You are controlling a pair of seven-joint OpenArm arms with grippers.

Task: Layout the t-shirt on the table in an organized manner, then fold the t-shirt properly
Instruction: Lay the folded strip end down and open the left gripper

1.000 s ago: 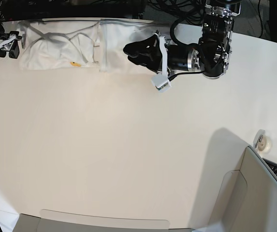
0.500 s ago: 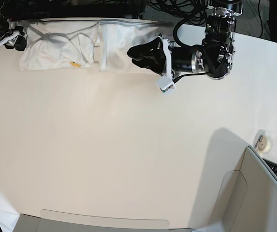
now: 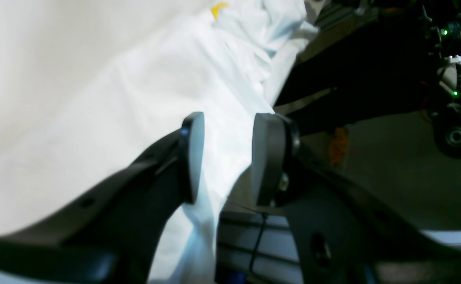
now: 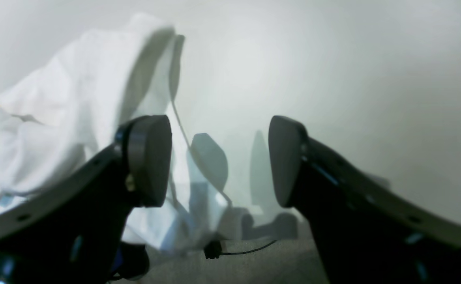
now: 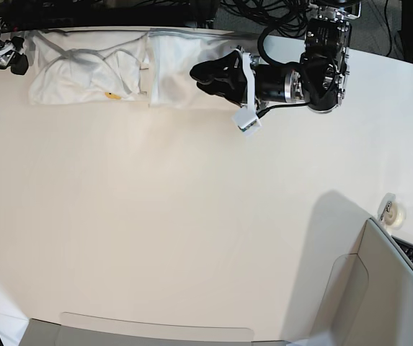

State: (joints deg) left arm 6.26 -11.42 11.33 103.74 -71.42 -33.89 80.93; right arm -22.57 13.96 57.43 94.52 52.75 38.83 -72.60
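The white cotton t-shirt (image 5: 120, 68) lies bunched at the off-white desk's (image 5: 192, 216) far edge, unfolded; left claw (image 3: 224, 157) hovers well above it part-open, right claw (image 4: 218, 161) gapes empty.

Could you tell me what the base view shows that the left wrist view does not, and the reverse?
Only the base view shows the whole table, with the t-shirt bunched along its far edge, the right gripper at the shirt's end, and a small round object near the table's edge.

Only the left wrist view shows the left gripper up close: its jaws stand apart, clear of the white cloth below them. It also shows dark gear past the table edge.

Both show the white shirt and its yellow print patch.
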